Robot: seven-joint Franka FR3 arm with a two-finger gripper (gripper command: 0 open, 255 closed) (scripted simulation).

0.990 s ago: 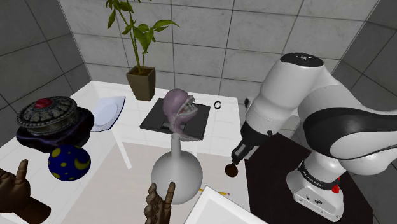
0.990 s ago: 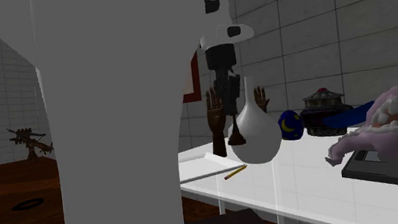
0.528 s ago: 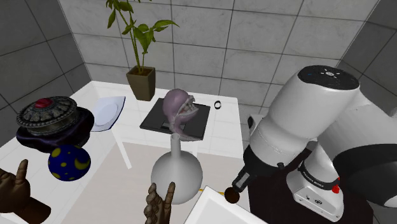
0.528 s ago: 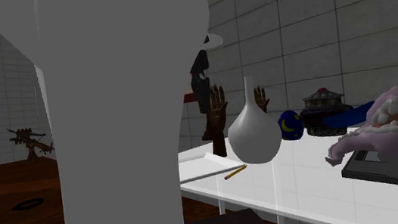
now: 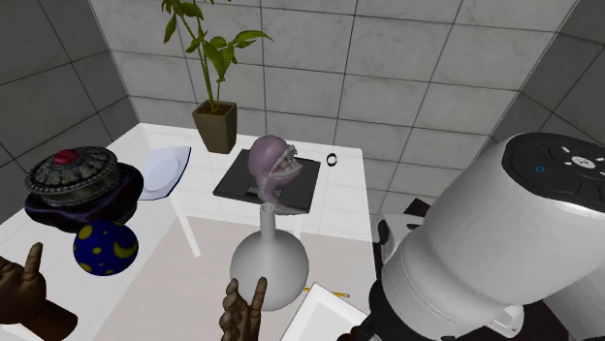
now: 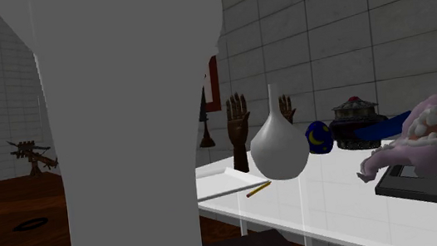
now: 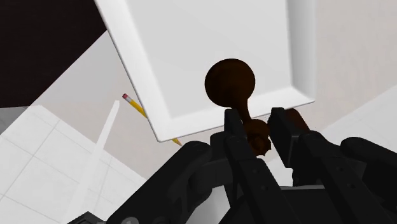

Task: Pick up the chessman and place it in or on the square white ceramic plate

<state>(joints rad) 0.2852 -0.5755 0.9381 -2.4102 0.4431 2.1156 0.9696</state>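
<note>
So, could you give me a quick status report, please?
Gripper shut on chessman. Chessman over square white plate, not released. Pencil at plate's edge.

On the white desk (image 5: pixel 341 199), a white round-bellied, long-necked vase (image 5: pixel 269 263) stands between a brown wooden hand model (image 5: pixel 243 310) and a mauve toothy creature figure (image 5: pixel 270 167) on a flat black tray (image 5: pixel 236 182). A yellow pencil (image 5: pixel 326 290) lies just beside the vase. At the shoulder view's left, a dark ornate lidded round box (image 5: pixel 73 174) sits near a blue ball with yellow moons (image 5: pixel 105 247).
</note>
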